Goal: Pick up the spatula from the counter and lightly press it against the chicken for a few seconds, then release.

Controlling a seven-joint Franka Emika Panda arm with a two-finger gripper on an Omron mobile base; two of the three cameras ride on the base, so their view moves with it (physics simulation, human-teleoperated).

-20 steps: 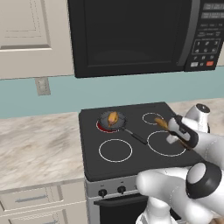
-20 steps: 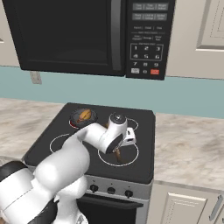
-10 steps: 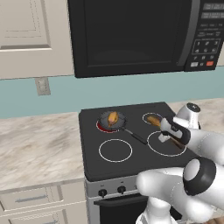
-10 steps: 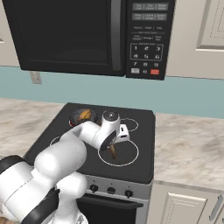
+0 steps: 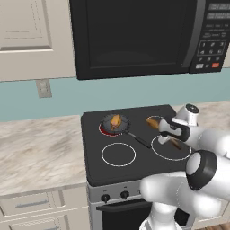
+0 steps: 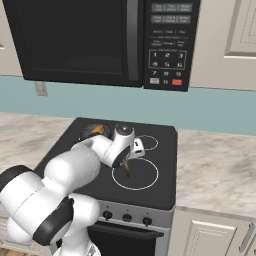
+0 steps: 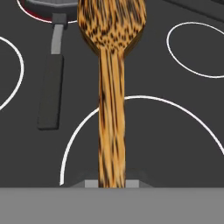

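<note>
Hand [image 5: 170,131] pinches the wooden spatula [image 7: 111,100] around the middle of its shaft, fingers pressed against it. Spatula runs straight out from the hand, blade foremost, over the front right burner ring [image 5: 158,152] of the stove [image 5: 96,168]. Blade points toward the pan [image 5: 122,129] on the back left burner, where the chicken [image 5: 116,120] lies. Blade near pan, apart from chicken. In hand view, pan handle [image 7: 49,89] lies beside the shaft.

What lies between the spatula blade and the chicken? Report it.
Left base view: only bare stovetop and the pan's rim separate spatula from chicken; the pan handle passes just beside that gap.
</note>
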